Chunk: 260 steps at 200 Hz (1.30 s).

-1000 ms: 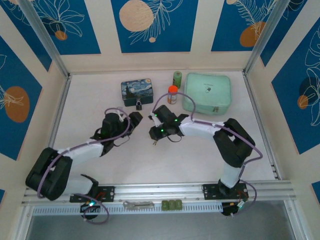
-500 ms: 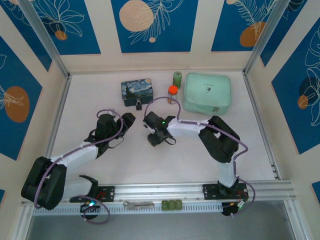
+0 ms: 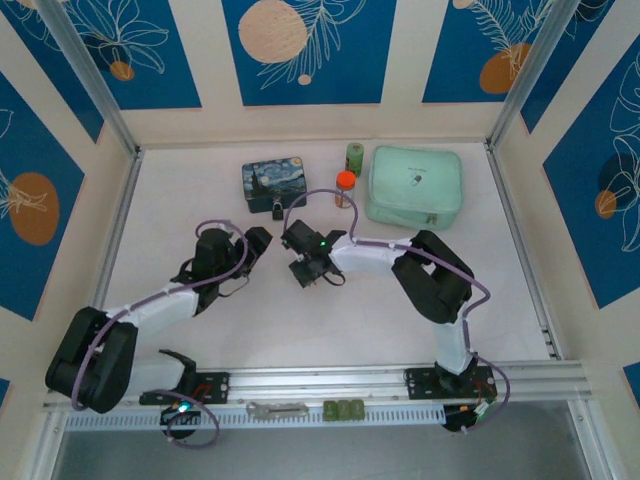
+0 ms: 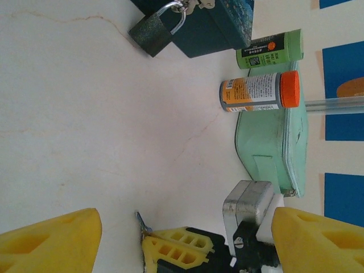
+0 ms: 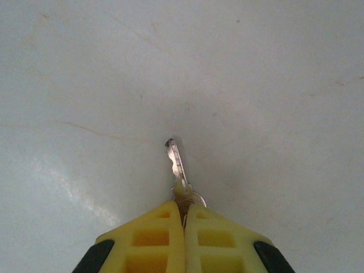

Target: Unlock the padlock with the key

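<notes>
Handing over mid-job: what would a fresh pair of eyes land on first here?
The right gripper, shut on the small silver key, its toothed blade poking out past the yellow fingertips over the white table. Next, the dark padlock hooked on the starry-night box at the table's far middle.

One padlock (image 4: pixel 154 33), one key (image 5: pixel 177 162), one starry painted box (image 3: pixel 270 180) and one mint-green case (image 3: pixel 415 185). Two small bottles, namely one green bottle (image 3: pixel 354 157) and one orange-capped bottle (image 3: pixel 345 186), plus one flat grey metal tool (image 3: pixel 277 408) and three green blocks (image 3: pixel 343 409). Two robot arms (image 3: pixel 160 300), each ending in one claw: one left claw (image 3: pixel 255 240) and one right claw (image 5: pixel 183 211).
</notes>
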Available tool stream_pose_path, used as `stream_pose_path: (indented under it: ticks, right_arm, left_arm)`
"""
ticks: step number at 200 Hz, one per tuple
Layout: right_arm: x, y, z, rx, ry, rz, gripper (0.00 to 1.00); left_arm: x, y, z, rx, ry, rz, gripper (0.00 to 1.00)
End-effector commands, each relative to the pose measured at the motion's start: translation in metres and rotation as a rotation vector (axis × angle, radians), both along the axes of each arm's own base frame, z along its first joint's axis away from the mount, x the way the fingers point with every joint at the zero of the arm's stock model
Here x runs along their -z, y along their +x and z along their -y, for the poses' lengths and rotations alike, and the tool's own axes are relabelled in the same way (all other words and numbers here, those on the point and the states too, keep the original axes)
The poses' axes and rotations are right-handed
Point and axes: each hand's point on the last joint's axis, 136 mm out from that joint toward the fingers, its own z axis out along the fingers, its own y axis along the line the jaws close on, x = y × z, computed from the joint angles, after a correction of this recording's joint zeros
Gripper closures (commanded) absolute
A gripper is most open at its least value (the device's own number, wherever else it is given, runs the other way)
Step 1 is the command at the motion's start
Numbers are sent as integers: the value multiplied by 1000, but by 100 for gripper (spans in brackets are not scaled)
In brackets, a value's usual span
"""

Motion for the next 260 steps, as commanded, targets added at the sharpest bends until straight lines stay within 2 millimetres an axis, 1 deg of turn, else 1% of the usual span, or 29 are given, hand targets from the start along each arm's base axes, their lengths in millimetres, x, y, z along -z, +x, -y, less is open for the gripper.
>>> stream_pose_path:
  ticks: [1,27,45,77,94,108,123,142,167,200,208,221,238,260]
  right_arm:
    - [27,-21,17,4,11,-125,100]
    - [2,-19,11,20,198,-166,100]
    - [-17,-18,11,34,325,-198,100]
    - [-49,-19,13,36,534,-258,100]
    - [-61,-17,19,59,602,-292,100]
    - [-67,-15,26,84,626,-297,100]
    - [-75,-11,29,107,652,-302,100]
    - [-81,-7,32,136,661,-306,100]
    - [-85,2,36,217,666,-310,100]
    - [-98,10,36,321,729,-336,100]
    - [-101,11,36,340,738,-326,100]
    - [-106,12,39,368,746,-297,100]
    - [-110,14,45,399,754,-258,100]
    - [-115,16,47,427,787,-253,100]
  left_arm:
    - [3,-4,15,43,-51,-15,22]
    - [4,-3,31,57,-107,-22,22]
    - [0,2,38,70,-135,-8,22]
    - [-9,8,45,88,-151,17,22]
    - [-20,11,51,122,-157,54,22]
    - [-28,12,56,150,-162,78,23]
    - [-30,10,61,166,-167,87,23]
    - [-25,8,65,168,-176,70,23]
    - [-16,5,72,162,-210,35,23]
    - [-16,4,93,206,-247,42,24]
    - [-17,4,97,219,-257,59,25]
    - [-22,6,98,220,-274,104,27]
    - [-25,8,97,216,-282,135,27]
    - [-31,6,104,242,-296,165,27]
